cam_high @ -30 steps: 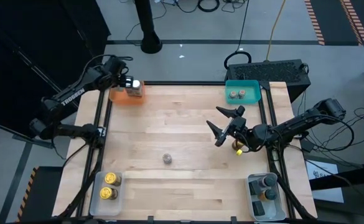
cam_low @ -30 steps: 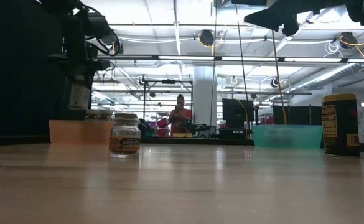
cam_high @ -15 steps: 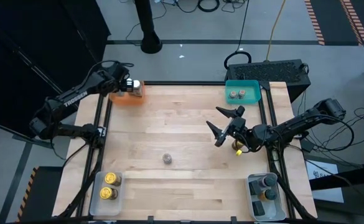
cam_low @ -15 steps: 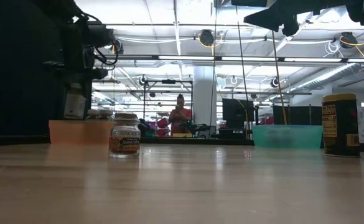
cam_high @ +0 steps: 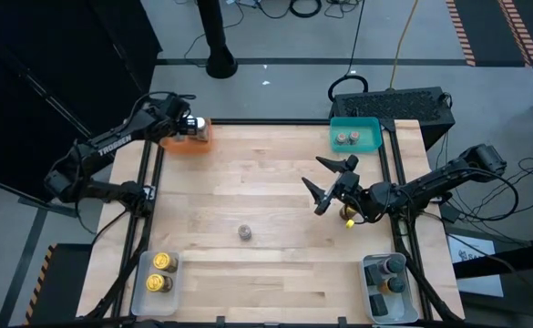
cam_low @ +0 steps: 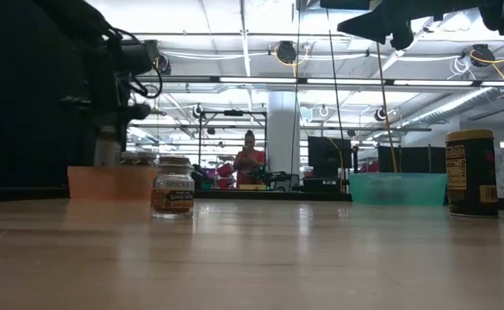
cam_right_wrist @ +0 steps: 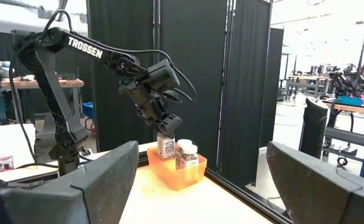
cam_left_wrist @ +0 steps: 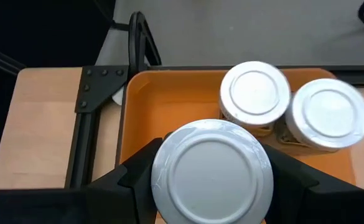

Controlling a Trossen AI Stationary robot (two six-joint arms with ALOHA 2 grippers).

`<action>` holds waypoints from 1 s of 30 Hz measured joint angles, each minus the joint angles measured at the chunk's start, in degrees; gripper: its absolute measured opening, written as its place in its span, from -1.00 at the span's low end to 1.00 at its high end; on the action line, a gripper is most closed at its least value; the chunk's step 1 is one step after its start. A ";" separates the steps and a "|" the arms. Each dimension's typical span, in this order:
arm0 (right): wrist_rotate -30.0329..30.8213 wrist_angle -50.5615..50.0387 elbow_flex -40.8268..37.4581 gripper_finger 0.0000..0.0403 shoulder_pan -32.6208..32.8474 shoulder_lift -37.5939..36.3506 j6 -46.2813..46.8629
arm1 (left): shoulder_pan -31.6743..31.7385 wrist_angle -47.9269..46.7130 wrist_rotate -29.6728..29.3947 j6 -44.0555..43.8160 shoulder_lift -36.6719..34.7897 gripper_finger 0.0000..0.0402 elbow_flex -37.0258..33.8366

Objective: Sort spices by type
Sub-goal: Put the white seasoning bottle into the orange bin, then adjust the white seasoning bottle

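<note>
So the left gripper is up in the upper left of the overhead shot, clamped around a white-lidded jar and holding it over the orange tray, right next to two more white-lidded jars already sitting in there. The right gripper is right of centre, fingers spread wide, nothing in them. A lone spice jar stands on the wooden table below centre, well apart from both claws, and a dark jar with a yellow lid sits just beneath the right arm.
</note>
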 joint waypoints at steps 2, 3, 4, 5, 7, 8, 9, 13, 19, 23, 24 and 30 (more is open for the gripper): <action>0.02 0.00 0.00 0.67 0.00 0.00 -0.02 | 0.00 0.06 -0.29 -0.04 1.16 0.02 0.00; 0.00 0.00 0.00 0.67 0.00 0.00 -0.01 | -0.01 0.08 -0.38 -0.02 1.84 0.02 0.00; 0.00 0.00 0.00 0.67 0.00 0.00 -0.02 | -0.02 0.03 -0.60 -0.01 2.60 0.02 0.00; 0.00 0.00 0.00 0.67 0.00 0.00 -0.02 | -0.02 -0.03 -0.83 -0.01 3.34 0.02 0.00; 0.00 -0.01 0.00 0.67 0.00 0.00 -0.02 | 0.00 0.15 -1.31 -0.01 4.49 0.02 0.00; 0.02 -0.04 0.00 0.67 0.00 0.00 -0.02 | 0.00 0.40 -1.36 0.02 4.97 0.03 0.00; 0.02 -0.07 0.00 0.67 0.00 0.00 -0.02 | 0.07 0.70 -1.36 0.16 5.38 0.06 0.00; 0.02 -0.09 0.00 0.67 0.00 0.00 -0.38 | 0.84 1.63 -1.73 0.35 5.90 0.25 0.02; 0.02 -0.13 0.00 0.67 0.00 0.00 -0.48 | 0.90 2.25 -1.79 0.73 5.99 0.30 0.02; 0.04 -0.17 0.00 0.67 0.00 0.00 -0.48 | 0.77 0.27 -1.82 3.48 5.79 0.31 1.67; 0.04 -0.17 0.00 0.67 0.00 0.00 -0.50 | 0.53 -0.87 -1.87 3.76 5.39 0.31 2.23; 0.22 -0.17 0.00 0.67 0.00 0.00 -1.03 | -2.89 -8.67 -1.18 6.08 1.96 0.31 5.75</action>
